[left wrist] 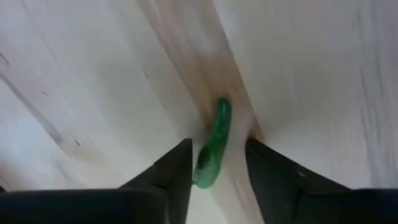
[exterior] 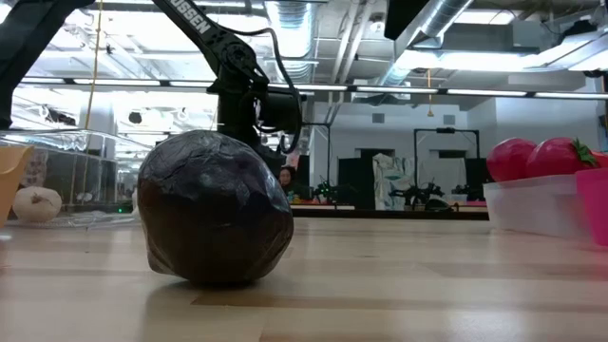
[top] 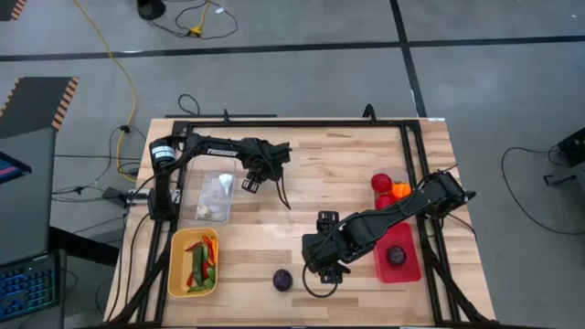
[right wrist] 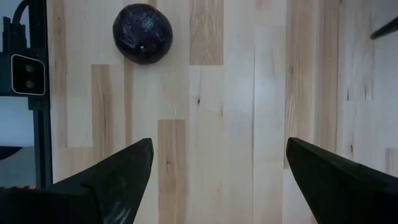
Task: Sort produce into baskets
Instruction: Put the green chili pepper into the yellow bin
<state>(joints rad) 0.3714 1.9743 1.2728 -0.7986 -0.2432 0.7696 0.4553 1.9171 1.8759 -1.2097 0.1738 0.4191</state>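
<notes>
Near the table's middle, at about five o'clock from its centre, the right gripper [top: 322, 267] hangs with its fingers spread wide and empty, and a dark purple round [top: 282, 280] lies on the bare wood just beside it at eight o'clock. Toward ten o'clock the left gripper [left wrist: 216, 165] is beside the clear bin [top: 203, 188], its fingers part-way apart on either side of a green chilli [left wrist: 213, 149]; I cannot tell whether they pinch it. The yellow bin [top: 177, 265] sits at eight o'clock, the red bin [top: 407, 267] at four.
</notes>
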